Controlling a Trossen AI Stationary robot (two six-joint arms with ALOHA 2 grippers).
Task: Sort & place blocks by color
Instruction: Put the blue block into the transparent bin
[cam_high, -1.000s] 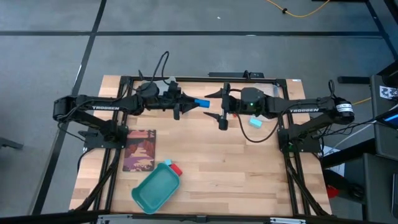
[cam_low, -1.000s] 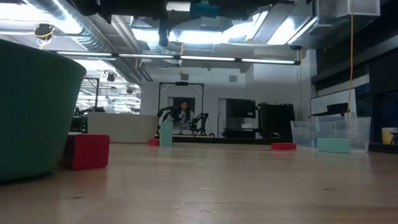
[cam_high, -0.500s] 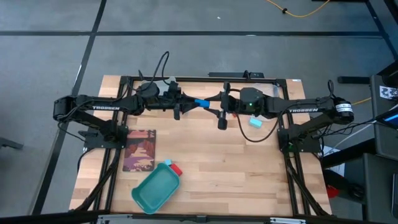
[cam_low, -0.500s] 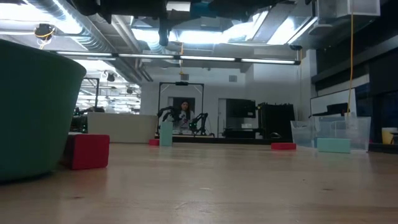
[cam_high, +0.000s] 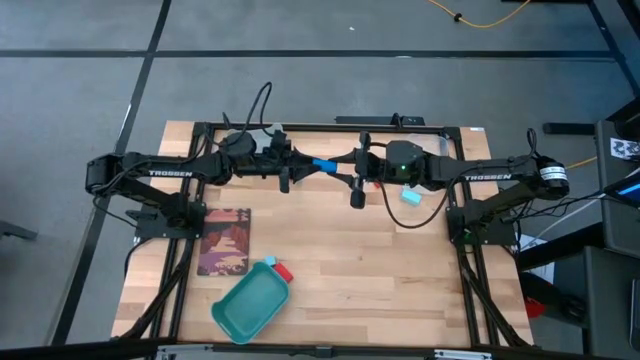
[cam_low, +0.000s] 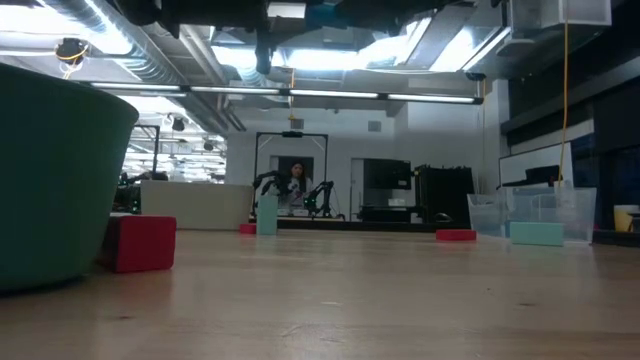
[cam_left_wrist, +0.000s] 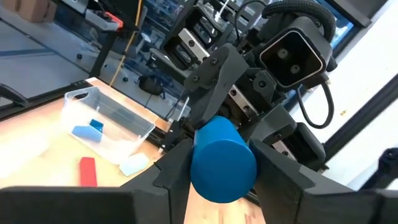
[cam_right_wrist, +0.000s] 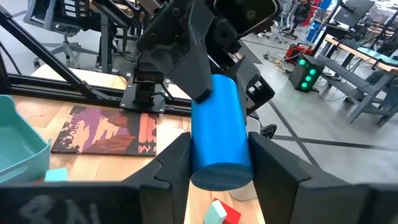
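A blue cylinder block (cam_high: 323, 163) hangs in the air over the far middle of the table, between my two grippers. My left gripper (cam_high: 308, 163) comes from the table's left and is shut on one end. My right gripper (cam_high: 343, 168) comes from the right and is shut on the other end. The left wrist view shows the block end-on (cam_left_wrist: 222, 158), and the right wrist view shows it lengthwise (cam_right_wrist: 221, 134). A red block (cam_high: 283, 271) and a cyan block (cam_high: 269, 262) lie by the teal tray (cam_high: 236, 315). Another cyan block (cam_high: 410, 197) lies just outside a clear bin. My left gripper pinches the blue block's left end (cam_right_wrist: 214, 84) between its two fingers, coming level from the table's left. The block is lifted clear and lies level. My right gripper pinches the block's right end (cam_right_wrist: 221, 168) between its two fingers (cam_right_wrist: 177, 162), level from the table's right, along the block.
A picture board (cam_high: 225, 240) lies on the table's left part. The low view shows the teal tray (cam_low: 60, 170), the red block (cam_low: 143, 243), a flat red piece (cam_low: 456, 235) and clear bins (cam_low: 540, 210) at the right. A clear bin (cam_left_wrist: 109, 118) holds a blue block (cam_left_wrist: 87, 129).
My right gripper has closed on the blue block held by my left gripper, and its fingers have drawn together around the block's free end. It has stayed still for the last half second. The block and my left gripper have not moved.
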